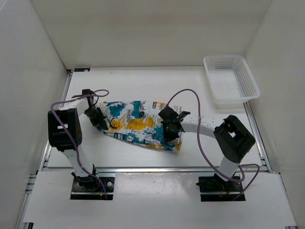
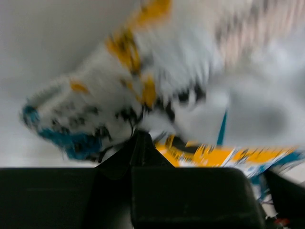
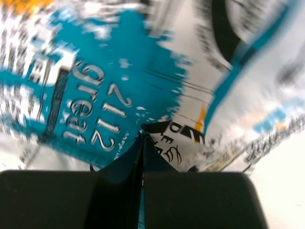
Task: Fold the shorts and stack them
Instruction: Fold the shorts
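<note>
Top external: one shorts [image 1: 136, 125], apparently pinched by left claw [image 1: 102, 121] and right claw [image 1: 170, 130].

white shorts [image 1: 136, 125], teal, yellow-orange, black print

Your left arm [image 1: 64, 130] rises from its base, folds at the elbow and turns inward, so your left tool [image 1: 98, 118] [image 2: 141, 138] points toward the right arm. Its jaws are pressed together on an edge of the shorts [image 1: 136, 121]. Your right arm [image 1: 233, 136] bends at the elbow and stretches its forearm leftward. Your right tool [image 1: 170, 126] [image 3: 143, 139] is likewise pinched closed on the fabric, and the two tools face each other, well apart.
</note>
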{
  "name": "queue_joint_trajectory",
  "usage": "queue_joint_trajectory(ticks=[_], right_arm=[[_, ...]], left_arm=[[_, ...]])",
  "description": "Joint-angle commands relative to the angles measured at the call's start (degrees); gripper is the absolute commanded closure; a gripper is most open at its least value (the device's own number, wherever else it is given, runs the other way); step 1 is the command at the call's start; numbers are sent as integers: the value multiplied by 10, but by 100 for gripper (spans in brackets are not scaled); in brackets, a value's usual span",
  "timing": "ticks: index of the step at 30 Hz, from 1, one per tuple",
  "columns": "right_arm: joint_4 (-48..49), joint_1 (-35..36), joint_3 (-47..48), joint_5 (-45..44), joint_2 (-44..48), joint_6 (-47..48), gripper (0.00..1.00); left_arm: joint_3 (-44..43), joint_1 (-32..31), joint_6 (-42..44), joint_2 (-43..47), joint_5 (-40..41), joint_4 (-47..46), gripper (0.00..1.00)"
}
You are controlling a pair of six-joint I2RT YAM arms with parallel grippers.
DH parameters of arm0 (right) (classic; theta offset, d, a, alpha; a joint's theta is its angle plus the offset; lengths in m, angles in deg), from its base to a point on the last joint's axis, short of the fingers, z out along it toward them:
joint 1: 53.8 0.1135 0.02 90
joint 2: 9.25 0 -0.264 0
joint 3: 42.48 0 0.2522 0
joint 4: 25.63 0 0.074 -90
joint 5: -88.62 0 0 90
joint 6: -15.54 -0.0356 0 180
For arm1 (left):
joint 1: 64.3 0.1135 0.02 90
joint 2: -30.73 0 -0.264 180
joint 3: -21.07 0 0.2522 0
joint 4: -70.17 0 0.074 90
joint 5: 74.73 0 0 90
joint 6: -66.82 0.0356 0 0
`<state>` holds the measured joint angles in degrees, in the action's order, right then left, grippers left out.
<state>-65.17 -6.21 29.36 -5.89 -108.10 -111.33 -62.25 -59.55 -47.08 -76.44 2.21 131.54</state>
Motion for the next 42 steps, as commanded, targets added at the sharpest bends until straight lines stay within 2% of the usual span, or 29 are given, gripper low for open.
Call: queue_joint_trajectory(ticks=[1,4,7,8,9,10,11,12,17,24,28,31,34,36,37,39,41,42], right_arm=[[-74,-43,-22,-83,-30,23,100],[-81,-56,11,-106,-10,41,99],[-99,-56,71,-143,21,61,78],[-106,-56,100,-153,36,69,66],[-106,-56,112,-160,44,69,61],[-106,-56,122,-166,51,77,57],[-113,-56,141,-173,56,82,57],[-120,-56,149,-173,64,82,57],[-141,-56,151,-179,94,82,60],[-154,-56,97,-184,149,64,61],[-159,-61,96,-190,149,64,61],[-170,-61,117,-196,154,69,61],[-181,-61,131,-209,168,80,61],[-181,-61,138,-214,174,80,61],[-181,-61,144,-214,174,80,61],[-186,-61,144,-214,179,80,60],[-186,-61,144,-214,179,80,60],[-186,-61,144,-214,179,80,60]], left_arm=[[76,-7,-22,116,-28,-12,90],[106,-7,-27,197,-28,-7,90],[52,-7,-27,238,1,29,86],[15,-7,-27,238,11,29,81],[-6,-7,-27,226,20,35,72],[-27,-7,-27,213,36,35,72],[-68,-7,-27,175,37,41,77],[-88,-7,-20,152,37,41,90],[-176,-13,-20,30,38,41,90],[-189,-29,-37,-50,82,35,90],[-226,-48,-37,-129,108,30,90],[-249,-62,-37,-120,133,37,90],[-302,-62,-31,-54,166,78,90],[-319,-62,-26,-20,195,99,80],[-320,-62,-26,-1,202,108,62],[-302,-46,-20,64,195,114,34],[-264,-28,-20,109,170,108,9],[-210,-6,-20,150,154,95,4]])
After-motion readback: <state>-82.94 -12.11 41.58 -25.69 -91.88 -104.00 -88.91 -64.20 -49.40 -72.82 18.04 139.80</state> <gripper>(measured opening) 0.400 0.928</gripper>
